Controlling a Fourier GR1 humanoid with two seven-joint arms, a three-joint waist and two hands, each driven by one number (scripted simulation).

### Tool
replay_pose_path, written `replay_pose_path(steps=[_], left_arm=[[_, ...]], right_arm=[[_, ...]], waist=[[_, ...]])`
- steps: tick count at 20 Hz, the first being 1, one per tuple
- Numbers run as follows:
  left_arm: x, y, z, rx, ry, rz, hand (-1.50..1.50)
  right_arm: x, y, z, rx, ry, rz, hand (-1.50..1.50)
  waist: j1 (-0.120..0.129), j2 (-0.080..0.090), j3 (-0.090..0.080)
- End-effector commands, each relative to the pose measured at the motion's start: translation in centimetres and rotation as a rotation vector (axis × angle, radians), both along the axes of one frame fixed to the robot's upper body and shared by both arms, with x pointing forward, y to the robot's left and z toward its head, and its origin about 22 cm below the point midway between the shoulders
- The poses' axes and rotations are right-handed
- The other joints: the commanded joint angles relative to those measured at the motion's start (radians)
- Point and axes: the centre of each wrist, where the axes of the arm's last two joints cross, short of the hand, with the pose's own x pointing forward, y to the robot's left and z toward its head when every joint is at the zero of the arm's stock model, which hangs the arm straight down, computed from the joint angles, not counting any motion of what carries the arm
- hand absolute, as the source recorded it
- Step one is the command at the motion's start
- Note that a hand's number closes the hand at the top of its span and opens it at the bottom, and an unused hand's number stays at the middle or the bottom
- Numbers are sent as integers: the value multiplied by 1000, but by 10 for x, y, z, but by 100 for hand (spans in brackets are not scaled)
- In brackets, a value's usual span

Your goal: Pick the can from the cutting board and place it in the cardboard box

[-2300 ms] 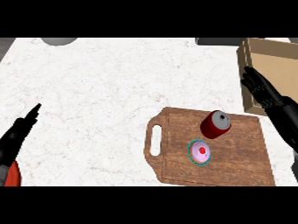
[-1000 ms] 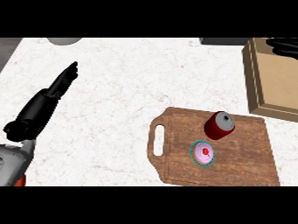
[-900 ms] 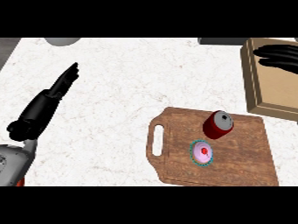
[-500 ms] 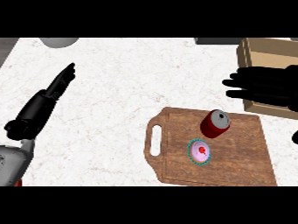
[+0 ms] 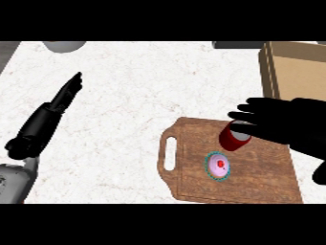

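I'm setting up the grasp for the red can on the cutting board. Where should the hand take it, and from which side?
Probably round the cylindrical side wall of the can, coming from the right, where the right hand already hovers open. The can stands upright on the cutting board, so its wall is exposed, and the box lies on that side too.

The white marble counter [image 5: 144,91] carries a wooden cutting board [image 5: 257,184], a cardboard box [image 5: 308,72] and a grey bowl [image 5: 64,46].

Bright, even light on the pale counter [image 5: 144,86]; shadows seem barely visible.
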Motion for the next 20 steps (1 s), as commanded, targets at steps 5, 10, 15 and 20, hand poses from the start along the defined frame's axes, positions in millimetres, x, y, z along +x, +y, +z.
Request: replay_pose_path(steps=[5, 10, 15, 20], left_arm=[[8, 4, 6, 10, -13, -5, 0], [-3, 0, 10, -8, 1, -15, 0], [4, -5, 1, 3, 4, 1, 0], [9, -10, 17, 2, 3, -10, 0]], right_arm=[[-10, 12, -30, -54, -39, -50, -150], [-23, 28, -34, -15, -67, -76, -150], [3, 31, -45, -65, -89, -67, -150], [3, 19, -83, -114, -95, -86, -150]], waist=[[-1, 2, 0], [0, 0, 0], [4, 2, 0], [2, 2, 1]])
